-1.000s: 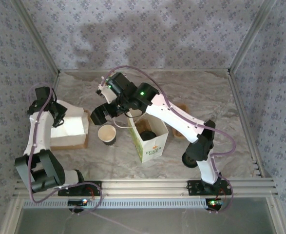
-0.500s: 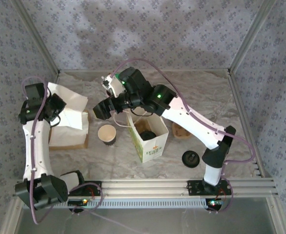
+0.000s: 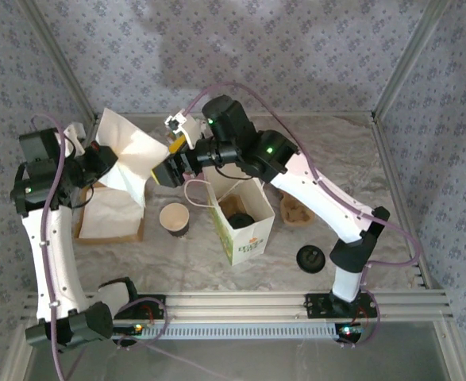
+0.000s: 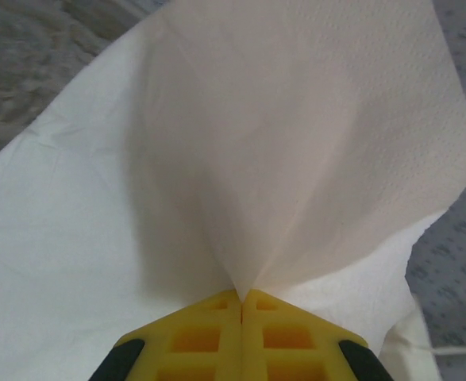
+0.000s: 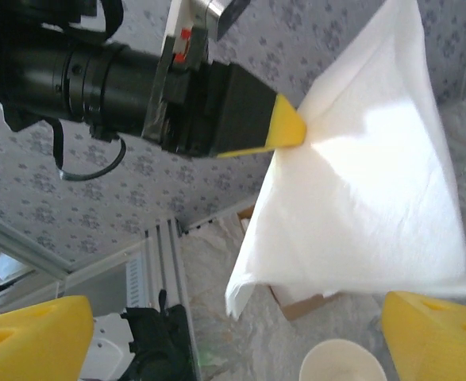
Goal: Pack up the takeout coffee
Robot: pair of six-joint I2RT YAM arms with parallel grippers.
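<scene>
**Packing station, overhead and wrist views.** The left pincer is clenched on a white napkin, which hangs slack from the pinched fold above the tabletop. The right pincer is released, its jaws wide apart with nothing between them, and it faces the napkin from close by.

The takeout coffee appears to stand upright inside the white bag, below the right pincer and just to its right, on the side toward the arm bases. Only its dark round top is visible.

*Handling (judged).* The coffee is probably light, with a thin paper wall that dents under a hard squeeze. Its plastic lid is smooth and could pop off. The best hold is around the wall just under the lid, with the cup kept upright.

*Containers.*
- **White bag:** open at the top, holding the dark-topped cup.
- **Lidless cup:** directly beneath the right pincer, showing a bare cream interior.
- **Loose black lid:** lies well apart from the right pincer, beyond the bag.
- **Brown tray:** below the left pincer, carrying flat napkins.
</scene>
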